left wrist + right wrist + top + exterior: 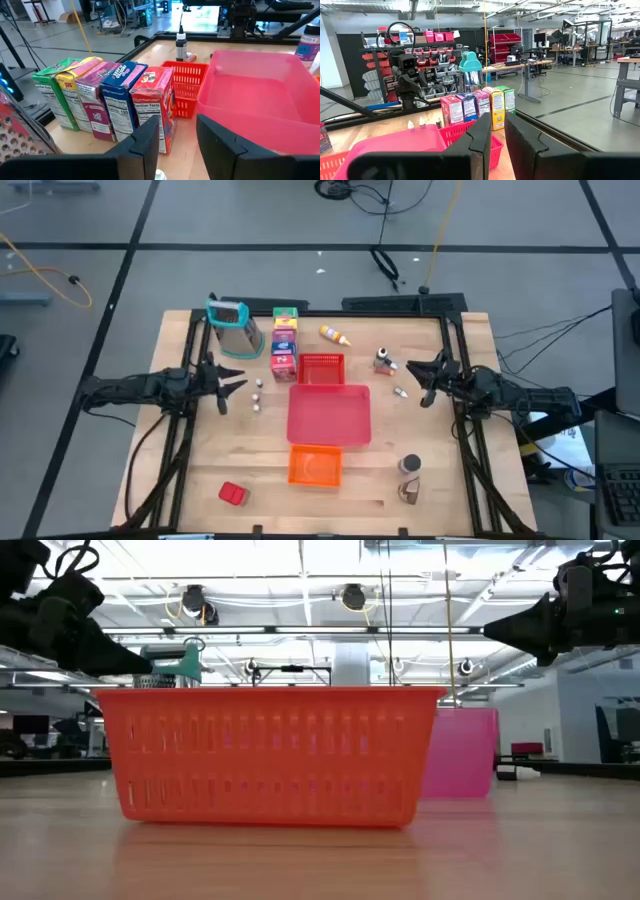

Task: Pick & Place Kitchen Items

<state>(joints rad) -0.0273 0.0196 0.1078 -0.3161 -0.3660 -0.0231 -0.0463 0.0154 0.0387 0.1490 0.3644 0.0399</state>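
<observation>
We see the left gripper (177, 145) with fingers slightly spread, empty, well above the table near the row of food boxes (107, 97). The right gripper (497, 145) is likewise slightly parted, empty, facing the pink tray (395, 145).

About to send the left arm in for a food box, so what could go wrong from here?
1. The food boxes stand packed side by side; pulling one could topple its neighbours.
2. The grater stands right beside the row's far end, so a wide approach might knock it.
3. Small jars sit just ahead of the left pincer and could get swept aside.
</observation>
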